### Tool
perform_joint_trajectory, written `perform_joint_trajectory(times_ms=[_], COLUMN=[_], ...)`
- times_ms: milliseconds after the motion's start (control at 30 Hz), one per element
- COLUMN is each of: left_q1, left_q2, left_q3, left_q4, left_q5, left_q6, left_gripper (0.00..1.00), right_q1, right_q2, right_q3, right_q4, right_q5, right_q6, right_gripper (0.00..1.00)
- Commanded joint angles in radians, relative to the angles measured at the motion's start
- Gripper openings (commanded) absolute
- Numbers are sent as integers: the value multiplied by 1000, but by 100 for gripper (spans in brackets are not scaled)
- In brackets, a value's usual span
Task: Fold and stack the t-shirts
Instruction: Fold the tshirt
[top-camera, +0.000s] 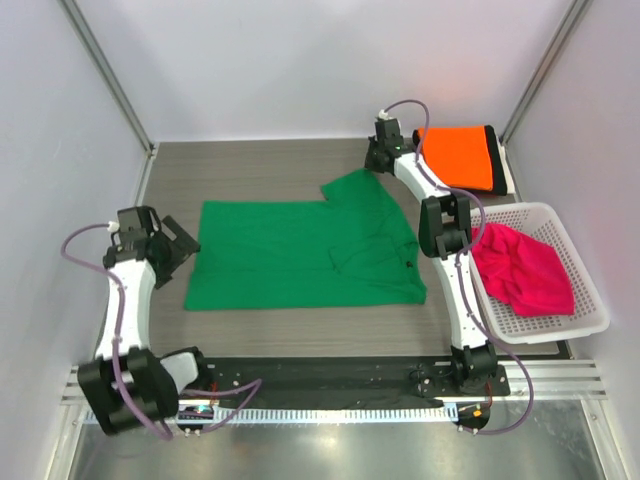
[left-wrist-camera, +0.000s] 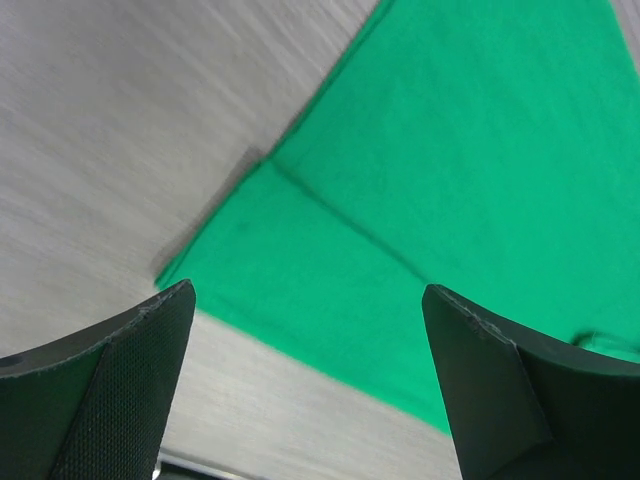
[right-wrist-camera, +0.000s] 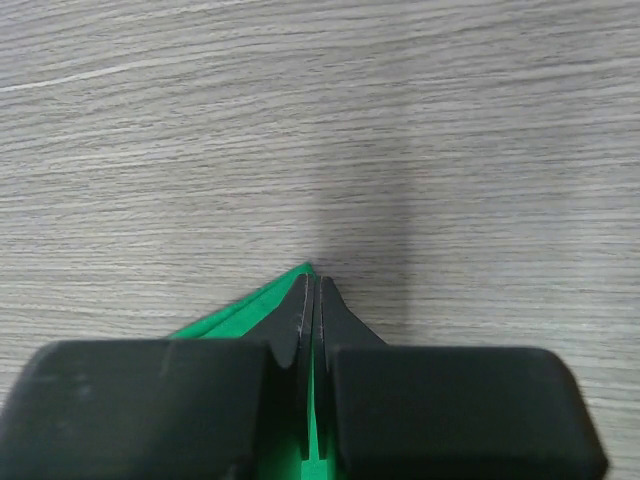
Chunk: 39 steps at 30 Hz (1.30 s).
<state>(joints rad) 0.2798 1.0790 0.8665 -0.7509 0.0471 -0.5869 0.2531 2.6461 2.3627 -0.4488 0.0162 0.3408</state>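
Right end effector (right-wrist-camera: 312, 288) is closed tight, pinching a sleeve tip of the green t-shirt (top-camera: 290, 255). Left end effector (left-wrist-camera: 305, 300) stands wide and empty, with the shirt's corner below it.

The green t-shirt (top-camera: 300, 255) lies spread flat mid-table, one sleeve pointing far. The folded orange t-shirt (top-camera: 460, 155) sits far right atop a black t-shirt (top-camera: 497, 155). The magenta-pink t-shirt (top-camera: 520, 268) lies crumpled at the right.
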Motion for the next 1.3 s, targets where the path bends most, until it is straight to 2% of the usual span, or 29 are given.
perform_joint_trajectory(times_ms=[0,133,367,500,833,967,1033,1233,1267], left_q1=[-4,-2,-14,-24,-73,-77,-82,-93,-97], left_q2=[146,439,836,996,1187,1185,1162,1144,1148], left_q3=[98,309,607,753,894,878,832,812,813], left_q4=[143,153,163,171,246,252,271,285,285], left_q5=[-4,-3,10,94,122,139,117,99,102], left_q6=[-28,-37,-16,-1,-10,-13,-7,4,6], left_gripper=[94,87,72,63,59,52,52,38,31], right_q1=[6,8,17,29,46,49,49,49,49], right_q2=[-41,-80,-170,-236,-363,-374,-374,-374,-374], right_q3=[-42,-48,-97,-166,-365,-405,-407,-408,-408], right_q4=[-5,-4,4,13,53,62,64,64,62], right_q5=[-4,-48,-91,-102,-101,-94,-91,-93,-90], right_q6=[-22,-20,9,17,21,26,30,33,30], right_gripper=[1,1,1,1,1,1,1,1,1])
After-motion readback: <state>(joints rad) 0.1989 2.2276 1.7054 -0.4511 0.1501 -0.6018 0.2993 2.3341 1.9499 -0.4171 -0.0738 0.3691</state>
